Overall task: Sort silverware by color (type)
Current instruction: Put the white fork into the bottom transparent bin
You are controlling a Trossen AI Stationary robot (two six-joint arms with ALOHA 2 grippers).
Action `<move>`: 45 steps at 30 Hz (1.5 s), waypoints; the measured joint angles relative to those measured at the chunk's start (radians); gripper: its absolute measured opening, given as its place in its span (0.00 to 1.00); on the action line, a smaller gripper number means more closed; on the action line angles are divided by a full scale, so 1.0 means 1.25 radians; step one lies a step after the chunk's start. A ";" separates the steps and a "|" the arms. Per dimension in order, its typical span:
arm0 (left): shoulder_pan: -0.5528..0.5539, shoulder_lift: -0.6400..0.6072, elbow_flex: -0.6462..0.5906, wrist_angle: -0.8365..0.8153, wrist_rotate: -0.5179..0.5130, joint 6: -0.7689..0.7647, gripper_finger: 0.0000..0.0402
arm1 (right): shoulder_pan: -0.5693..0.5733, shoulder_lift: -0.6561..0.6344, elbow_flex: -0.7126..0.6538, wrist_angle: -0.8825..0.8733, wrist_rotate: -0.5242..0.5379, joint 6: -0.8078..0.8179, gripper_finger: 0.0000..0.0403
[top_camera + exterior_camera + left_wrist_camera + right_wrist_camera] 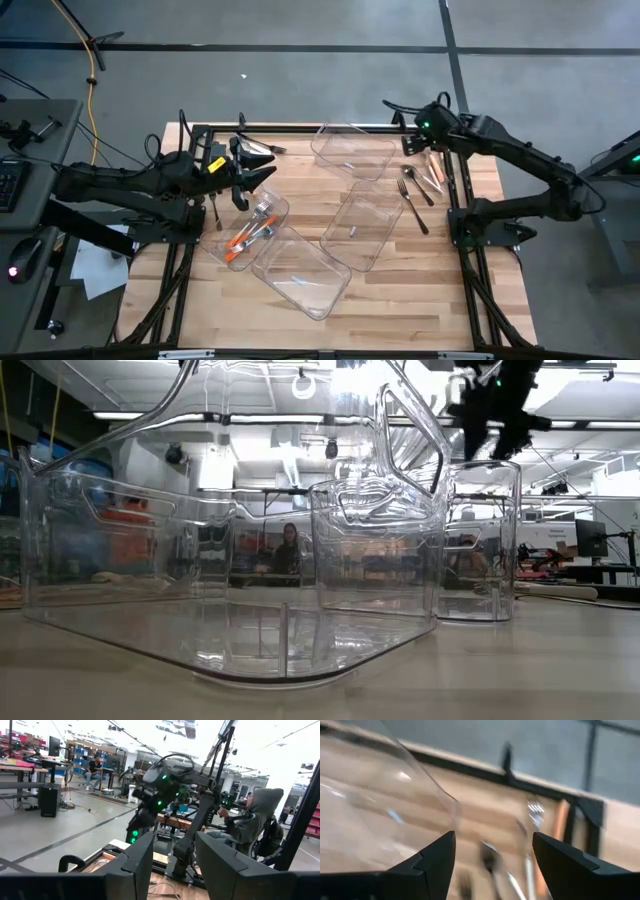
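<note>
A black fork, a black spoon and a few orange- and white-handled pieces (pixel 436 174) lie flat on the wooden table at the right. They show blurred in the right wrist view (pixel 536 815). Several orange-handled pieces (pixel 248 236) lie in a clear bin (pixel 222 248) at the left. My right gripper (pixel 412 147) is open and empty above the table, between the far bin (pixel 355 150) and the loose pieces; its fingers stand apart in its wrist view (pixel 492 855). My left gripper (pixel 264 165) is open and empty, held level above the left bin's far end, pointing toward the table's right; its wrist view (pixel 172 860) shows its fingers apart.
Two more clear bins lie on the table, one in the middle (pixel 362 228) and one near the front (pixel 300 270). They fill the low view (pixel 230 560). The black table frame (pixel 455 190) runs beside the loose silverware. People sit in the room behind (pixel 255 820).
</note>
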 joint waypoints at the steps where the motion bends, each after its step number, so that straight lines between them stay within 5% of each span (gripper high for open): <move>1: 0.000 0.000 0.000 0.000 0.000 0.000 0.34 | -0.012 0.004 -0.010 -0.013 -0.012 -0.004 0.62; 16: 0.000 0.000 0.000 0.000 0.000 0.001 0.34 | -0.171 0.059 -0.304 0.093 -0.213 -0.075 0.62; 38: 0.000 -0.002 0.001 0.002 -0.001 0.000 0.34 | -0.259 0.302 -0.320 0.172 -0.227 -0.251 0.61; 45: 0.000 -0.002 0.001 0.002 -0.005 0.000 0.34 | -0.259 0.302 -0.318 0.192 -0.243 -0.268 0.50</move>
